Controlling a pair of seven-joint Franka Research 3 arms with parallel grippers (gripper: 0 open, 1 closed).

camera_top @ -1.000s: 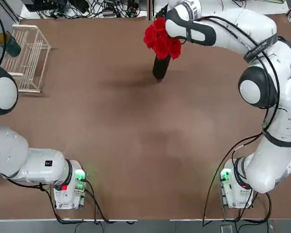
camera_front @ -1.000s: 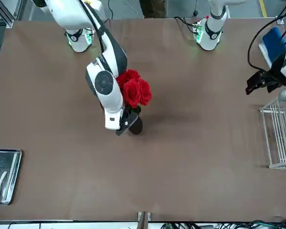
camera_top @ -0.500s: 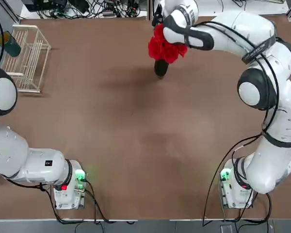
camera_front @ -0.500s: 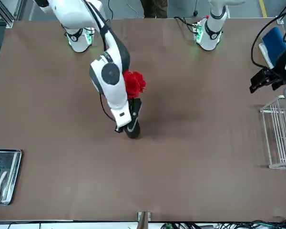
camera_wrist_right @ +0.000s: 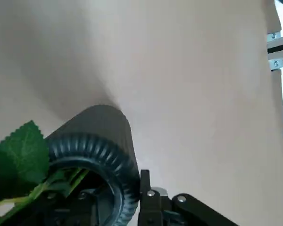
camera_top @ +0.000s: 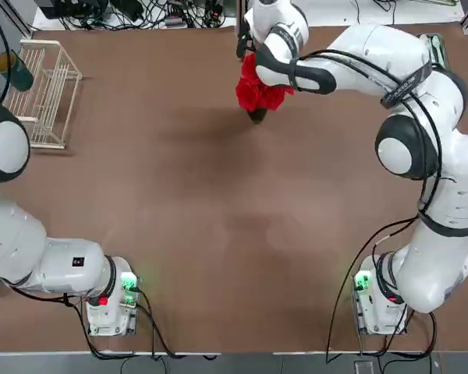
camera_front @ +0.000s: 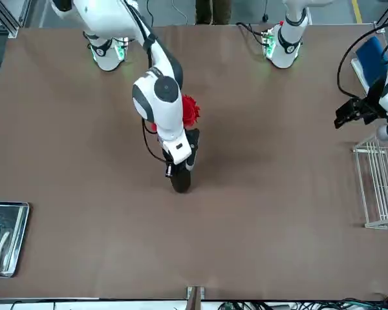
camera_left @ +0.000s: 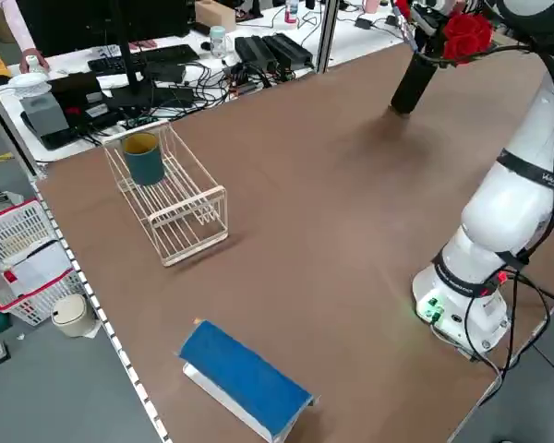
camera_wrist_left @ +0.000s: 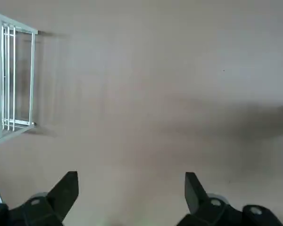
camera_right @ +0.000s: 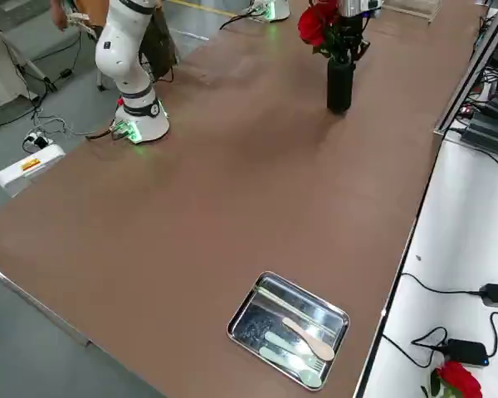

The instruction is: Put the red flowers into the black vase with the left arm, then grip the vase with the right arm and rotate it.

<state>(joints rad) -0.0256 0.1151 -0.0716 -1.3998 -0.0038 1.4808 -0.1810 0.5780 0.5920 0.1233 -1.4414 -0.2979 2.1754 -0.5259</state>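
your right gripper (camera_front: 180, 169) is clamped tight on the black vase (camera_left: 414, 83), which stands at the far side of the table (camera_top: 218, 218) a bit right of centre, with the red flowers (camera_top: 257, 89) sitting in its mouth. your left gripper (camera_wrist_left: 131, 197) hangs with its fingers spread wide and nothing in them, way off at the left by the wire rack (camera_top: 43, 93).

Bright, even overhead light on the brown table (camera_top: 218, 234) — soft shadows only, no glare — right wrist view blurs close up.
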